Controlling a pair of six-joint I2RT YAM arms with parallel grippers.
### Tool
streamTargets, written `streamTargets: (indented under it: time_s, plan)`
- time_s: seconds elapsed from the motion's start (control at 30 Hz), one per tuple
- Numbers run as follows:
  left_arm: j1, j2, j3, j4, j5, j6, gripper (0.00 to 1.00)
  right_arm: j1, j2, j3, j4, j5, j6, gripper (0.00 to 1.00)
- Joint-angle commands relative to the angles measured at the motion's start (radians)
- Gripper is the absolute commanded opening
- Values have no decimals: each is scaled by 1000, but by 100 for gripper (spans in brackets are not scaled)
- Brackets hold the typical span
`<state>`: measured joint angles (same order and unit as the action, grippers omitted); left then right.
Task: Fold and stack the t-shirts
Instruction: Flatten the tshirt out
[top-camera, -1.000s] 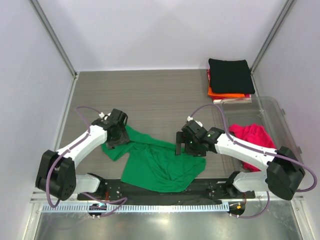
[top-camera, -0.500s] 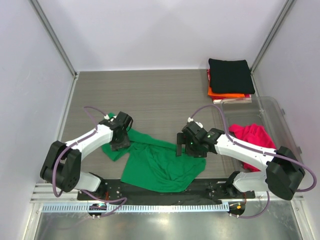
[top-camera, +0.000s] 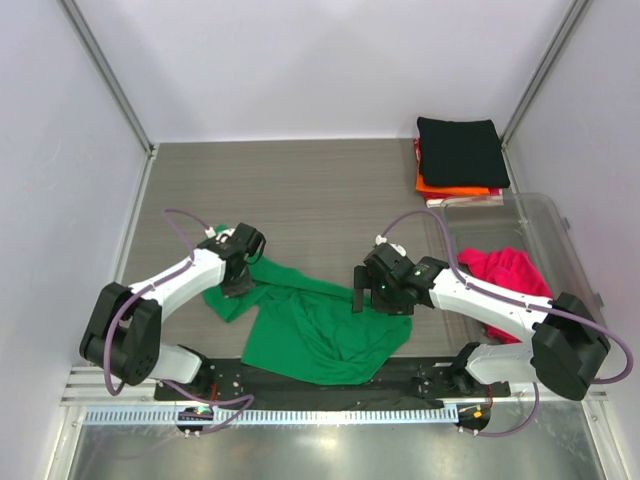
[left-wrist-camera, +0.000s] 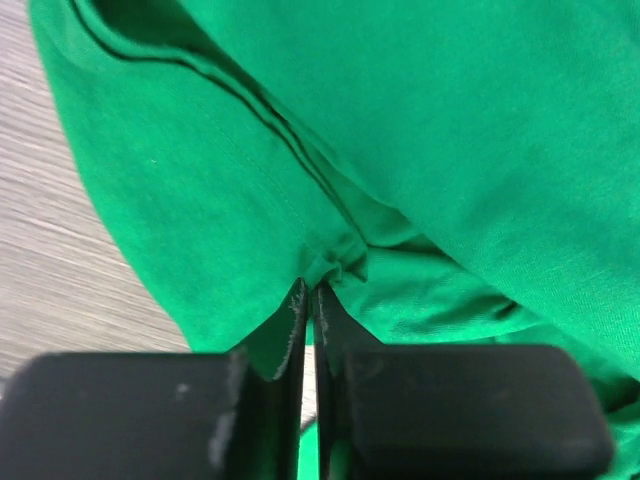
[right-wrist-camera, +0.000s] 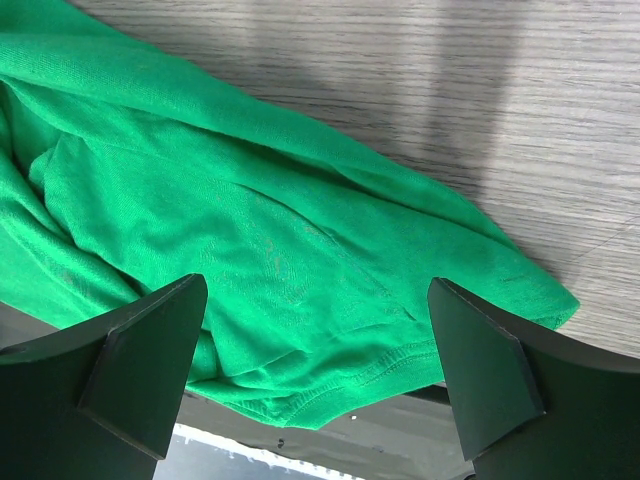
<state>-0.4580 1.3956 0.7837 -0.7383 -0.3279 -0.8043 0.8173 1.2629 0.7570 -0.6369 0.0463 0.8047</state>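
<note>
Some done, more to go: the folded stack (top-camera: 458, 152), black on top, sits at one o'clock on the table (top-camera: 300, 190). The green t-shirt (top-camera: 315, 325) lies rumpled at six, and a pink shirt (top-camera: 505, 270) waits in the bin (top-camera: 560, 215). My left hand (left-wrist-camera: 308, 290) pinches a pucker at its nine o'clock edge. My right hand (right-wrist-camera: 315, 290) gapes wide, holding nothing.

white arms (top-camera: 176, 283) with black joints (top-camera: 570, 357) and grippers (right-wrist-camera: 315, 300) — looping purple cables (top-camera: 415, 212).

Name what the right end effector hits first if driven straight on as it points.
Probably the green t-shirt: the open right end effector points down at its rumpled edge, nothing showing between, though the gap is hard to judge.
</note>
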Motion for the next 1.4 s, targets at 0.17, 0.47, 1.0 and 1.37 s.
streamTargets:
  time_s: [0.17,0.47,1.0,1.37]
  plan:
    - [-1,-115,129,-136,-103,4,0,109,-16,76,19,33,24,98]
    - [74,-309,207,-280,-109,19,0,379,283,242,155,-11,80,98]
    - [234,-475,236,-348,-50,120,0,-47,637,622,-136,236,-273,100]
    - [249,-530,172,-233,64,162,0,83,521,923,-307,247,-343,100]
